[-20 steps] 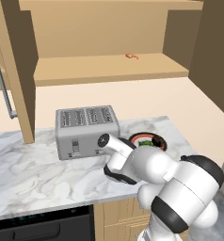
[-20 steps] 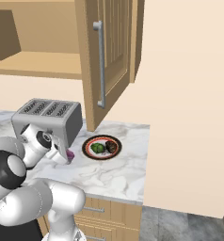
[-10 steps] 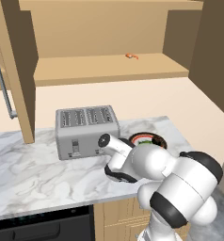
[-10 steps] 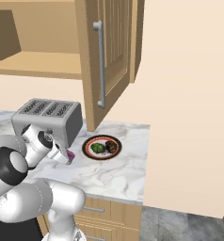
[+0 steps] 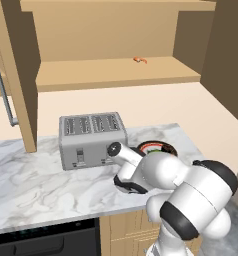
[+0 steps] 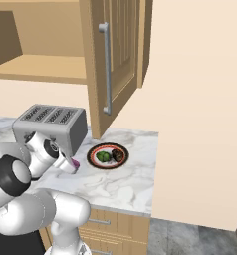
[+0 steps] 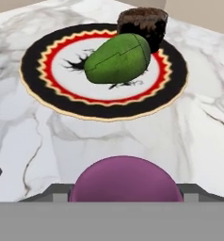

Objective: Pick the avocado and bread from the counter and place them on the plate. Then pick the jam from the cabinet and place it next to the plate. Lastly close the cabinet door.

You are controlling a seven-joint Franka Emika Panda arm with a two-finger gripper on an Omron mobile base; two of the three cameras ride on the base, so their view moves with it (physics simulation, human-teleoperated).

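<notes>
The plate lies on the counter with the green avocado at its centre and the dark brown bread at its far edge. In the right base view the same plate sits right of the toaster, holding the avocado and bread. My gripper hangs low over the marble just left of the plate, shut on the purple jam. The jam's rounded top shows between the fingers. The cabinet is open, its door swung out.
A silver four-slot toaster stands close behind my arm. A tiny orange item lies on the cabinet shelf. The door's silver handle hangs above the plate. The counter ends just right of the plate, at a beige wall.
The gripper with the jam has moved slightly right, toward the plate. Plate, avocado and bread have not moved.
</notes>
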